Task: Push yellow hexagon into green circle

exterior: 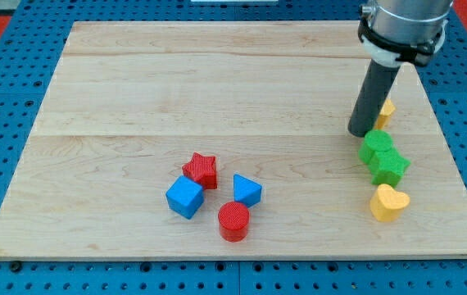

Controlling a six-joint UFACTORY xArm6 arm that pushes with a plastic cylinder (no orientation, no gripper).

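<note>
Yellow hexagon (387, 109) sits half hidden behind my tip (358, 132), just above the green circle (376, 144) at the view's right. There is no claw, only a bare rod. The push seems nearly finished; next calls for a short downward nudge.

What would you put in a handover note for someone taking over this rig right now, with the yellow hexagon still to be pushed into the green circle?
My tip is down on the board at the view's right, just left of the yellow hexagon, which is largely hidden behind the rod.
The green circle lies just below the hexagon, toward the view's bottom; a narrow gap seems to remain between them.
A green star touches the circle's lower side, and a yellow heart sits below that.
Done: tip brought up beside the hexagon.
Left: push the hexagon down against the circle.
The red and blue blocks near the board's middle bottom are out of the way.
</note>
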